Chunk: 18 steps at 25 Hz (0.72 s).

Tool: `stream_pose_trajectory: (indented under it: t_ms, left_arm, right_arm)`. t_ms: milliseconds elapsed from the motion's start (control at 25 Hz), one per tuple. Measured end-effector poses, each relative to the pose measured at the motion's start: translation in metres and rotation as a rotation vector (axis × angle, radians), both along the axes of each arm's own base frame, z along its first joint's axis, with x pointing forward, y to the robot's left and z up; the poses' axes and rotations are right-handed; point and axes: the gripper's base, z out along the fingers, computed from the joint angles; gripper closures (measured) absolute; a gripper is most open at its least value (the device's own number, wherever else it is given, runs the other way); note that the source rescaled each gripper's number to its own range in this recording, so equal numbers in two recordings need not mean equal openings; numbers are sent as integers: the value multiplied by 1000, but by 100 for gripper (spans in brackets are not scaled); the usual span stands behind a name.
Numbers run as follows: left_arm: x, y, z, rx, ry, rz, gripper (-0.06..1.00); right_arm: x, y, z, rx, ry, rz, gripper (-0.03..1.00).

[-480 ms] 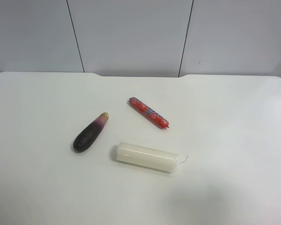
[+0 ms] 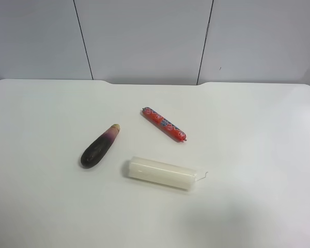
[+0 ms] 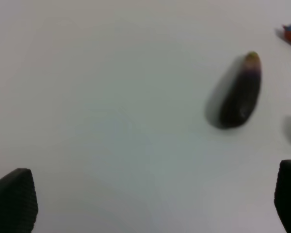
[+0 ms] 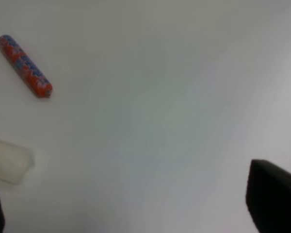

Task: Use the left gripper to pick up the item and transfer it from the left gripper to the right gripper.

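The item, a glossy dark purple eggplant (image 2: 99, 146) with a pale tip and tan stem end, lies on the white table (image 2: 258, 129), left of middle. In the left wrist view it (image 3: 241, 92) lies ahead of my left gripper (image 3: 150, 199) and off to one side, well apart from it. The left gripper's black fingertips (image 3: 12, 201) stand wide apart with nothing between them. My right gripper (image 4: 136, 206) is also open and empty, its fingertips (image 4: 274, 199) over bare table. Neither gripper shows in the exterior high view.
A red patterned sausage (image 2: 164, 124) lies at the table's middle, also in the right wrist view (image 4: 25, 66). A white cylinder candle (image 2: 163, 173) lies in front of it, to the right of the eggplant; its end shows in the right wrist view (image 4: 7, 160).
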Motion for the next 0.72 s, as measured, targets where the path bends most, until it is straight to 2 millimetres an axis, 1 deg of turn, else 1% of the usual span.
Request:
stream_pose_trajectory:
  t_ms: [80, 160, 240, 360, 520, 720]
  left_arm:
    - [10, -4, 8, -38, 64, -25, -6]
    - [24, -6, 17, -51, 134, -37, -6]
    - [42, -7, 27, -35, 209, -49, -6]
    - [73, -8, 36, 16, 310, -87, -6]
    - [114, -12, 39, 81, 436, -150, -6]
    - [154, -32, 37, 168, 552, -249, -6]
  right_arm:
    - [0, 0, 0, 0, 0, 0, -3]
    - [0, 0, 0, 0, 0, 0, -3]
    - [0, 0, 0, 0, 0, 0, -3]
    - [0, 0, 0, 0, 0, 0, -3]
    - [0, 0, 0, 0, 0, 0, -3]
    - [0, 0, 0, 1, 0, 0, -3]
